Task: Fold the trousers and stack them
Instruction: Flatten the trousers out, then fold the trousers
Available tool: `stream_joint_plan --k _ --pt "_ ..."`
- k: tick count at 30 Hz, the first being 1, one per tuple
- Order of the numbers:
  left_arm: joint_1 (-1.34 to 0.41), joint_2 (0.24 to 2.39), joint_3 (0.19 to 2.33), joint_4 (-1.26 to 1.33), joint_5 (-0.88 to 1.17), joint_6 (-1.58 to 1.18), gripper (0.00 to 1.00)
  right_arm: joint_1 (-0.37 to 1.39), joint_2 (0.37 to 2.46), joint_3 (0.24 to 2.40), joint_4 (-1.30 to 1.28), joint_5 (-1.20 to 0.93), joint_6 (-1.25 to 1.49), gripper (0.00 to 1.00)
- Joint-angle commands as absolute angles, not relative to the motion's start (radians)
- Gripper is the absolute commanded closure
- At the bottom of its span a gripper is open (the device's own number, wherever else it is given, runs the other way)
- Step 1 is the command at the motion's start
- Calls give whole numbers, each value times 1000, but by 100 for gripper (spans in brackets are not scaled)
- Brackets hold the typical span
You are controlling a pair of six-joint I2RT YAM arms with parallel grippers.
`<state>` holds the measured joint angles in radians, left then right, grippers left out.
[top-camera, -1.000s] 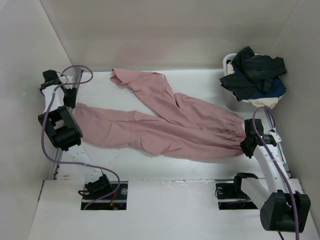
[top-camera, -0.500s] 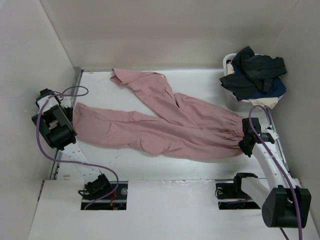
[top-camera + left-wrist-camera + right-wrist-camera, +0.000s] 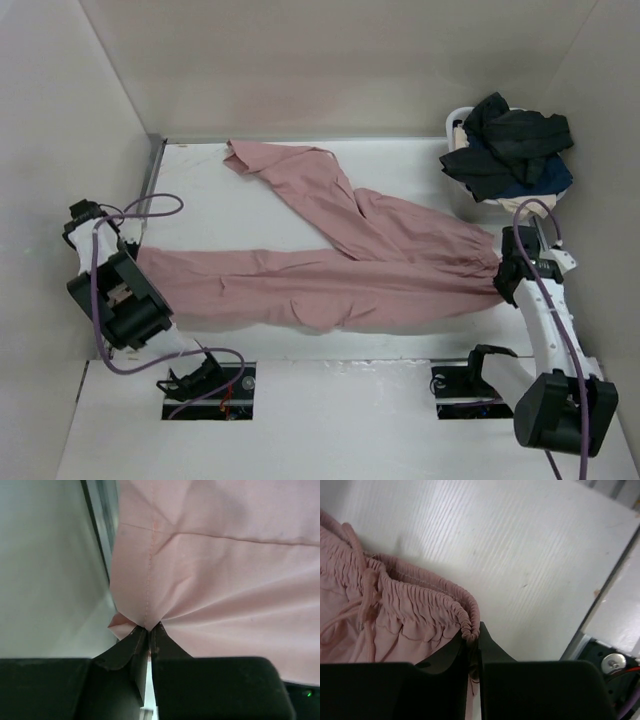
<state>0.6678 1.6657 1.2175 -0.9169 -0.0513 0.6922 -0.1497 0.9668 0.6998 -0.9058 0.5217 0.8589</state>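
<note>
Change since a second ago: the left gripper [image 3: 138,258] has come forward from the far-left of the table [image 3: 230,200] and closed. The near leg of the trousers [image 3: 330,290], then slack and slanting, now lies drawn in a nearly straight band between the two grippers. The right gripper [image 3: 503,282] has shifted slightly, taking the waist with it.

Item 1, left gripper [image 3: 149,629]: jaws pinched together on the hem corner of the near leg. The pink cloth [image 3: 225,580] fans out ahead of the tips, and a stitched seam runs straight forward from the pinch. The table edge lies just to its left.

Item 2, trousers: dusty pink, flat on the table. The near leg stretches from the left gripper's tips across to the right gripper. The far leg angles away from the waist to the far-left, well apart from both grippers.

Item 3, right gripper [image 3: 472,635]: jaws closed narrow on the rim of the gathered waist [image 3: 395,615]. The drawstring [image 3: 367,587] lies to the left of the tips, with bare table [image 3: 520,545] ahead of them.

Item 4, basket [image 3: 457,122]: white, beyond the right gripper in the far-right corner and apart from it, heaped with dark garments [image 3: 505,140].
</note>
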Motion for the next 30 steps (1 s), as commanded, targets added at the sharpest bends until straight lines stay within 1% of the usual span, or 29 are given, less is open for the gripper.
stream_joint_plan --k 1,3,4,5,6,8,9,10,12,13,15,17,19,21,23,25,27,28,30 --pt "663 1586 1125 -914 -140 770 91 -238 963 749 -920 611 721 86" --pt "668 1574 1103 -885 -127 765 73 -261 968 752 -902 588 687 61" --pt "668 1571 1104 -882 -118 764 66 -265 969 756 -904 581 684 48" --pt "670 1569 1112 -877 -114 761 59 -260 965 759 -910 580 684 31" --pt "674 1569 1126 -868 -117 756 57 -260 956 762 -917 584 686 24" --pt "686 1566 1164 -861 -133 755 53 -254 913 776 -940 613 695 18" --pt "693 1563 1193 -861 -144 755 52 -251 885 785 -957 632 702 14" --pt "700 1557 1230 -861 -161 753 52 -251 856 798 -974 653 709 0" --pt "693 1530 1323 -864 -186 752 52 -251 804 827 -995 689 713 0" --pt "673 1510 1383 -864 -180 744 50 -246 775 839 -993 693 704 0" --pt "570 1496 1530 -873 -97 706 45 -226 733 859 -970 692 690 0" --pt "422 1550 1690 -926 42 642 40 -177 723 862 -912 669 645 0" --pt "276 1702 1869 -1033 196 563 40 -109 758 858 -847 641 595 0" --pt "162 1886 2033 -1078 357 499 42 -50 810 864 -795 632 562 0" --pt "72 2082 2216 -1071 431 430 43 -4 850 879 -740 630 534 0" --pt "4 2263 2404 -1059 440 385 44 33 870 891 -683 629 490 0" --pt "-36 2385 2534 -1033 390 376 44 71 884 903 -641 615 439 0" --pt "-54 2410 2545 -1004 364 386 43 86 888 904 -628 603 422 0" --pt "-85 2401 2467 -910 321 441 41 105 893 904 -620 575 410 0"
